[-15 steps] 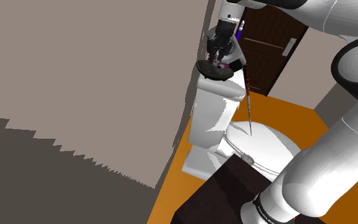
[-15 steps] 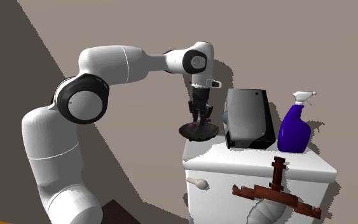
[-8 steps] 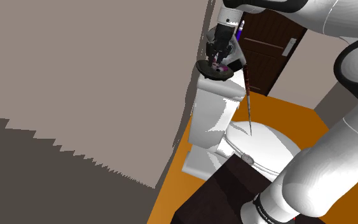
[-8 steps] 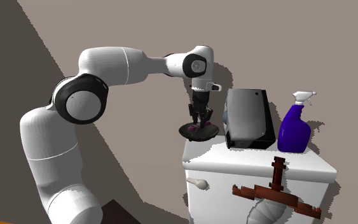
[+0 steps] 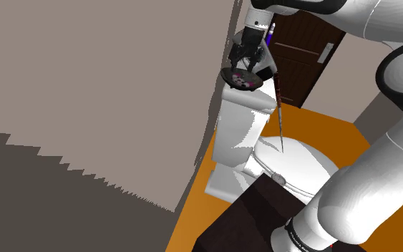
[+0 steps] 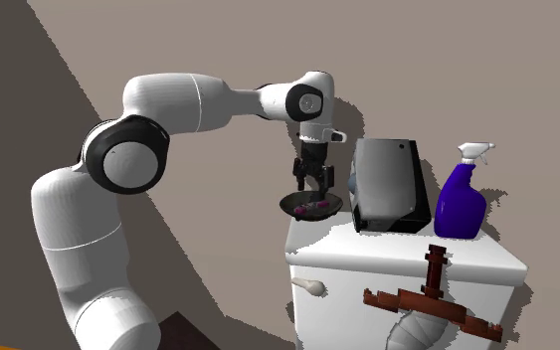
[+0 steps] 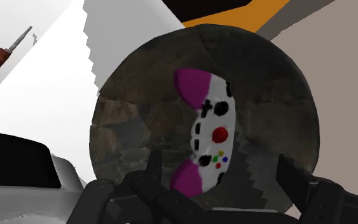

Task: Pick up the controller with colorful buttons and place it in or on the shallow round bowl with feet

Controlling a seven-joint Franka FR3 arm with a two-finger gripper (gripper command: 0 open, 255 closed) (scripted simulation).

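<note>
Hanging just above the bowl, the black gripper point(image 6: 311, 186) has its fingers spread wide and grips nothing. Directly below them lies the controller point(image 7: 210, 130), a curved white pad with magenta ends, black buttons, a red disc and small coloured dots. It rests inside the shallow round bowl point(image 7: 133, 127), dark with a mottled, stone-like surface, which stands on the smooth white tank point(image 6: 397, 263) beneath.

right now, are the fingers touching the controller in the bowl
Apart. In the wrist view the open fingers stand either side of the controller, dark bowl showing between.
</note>
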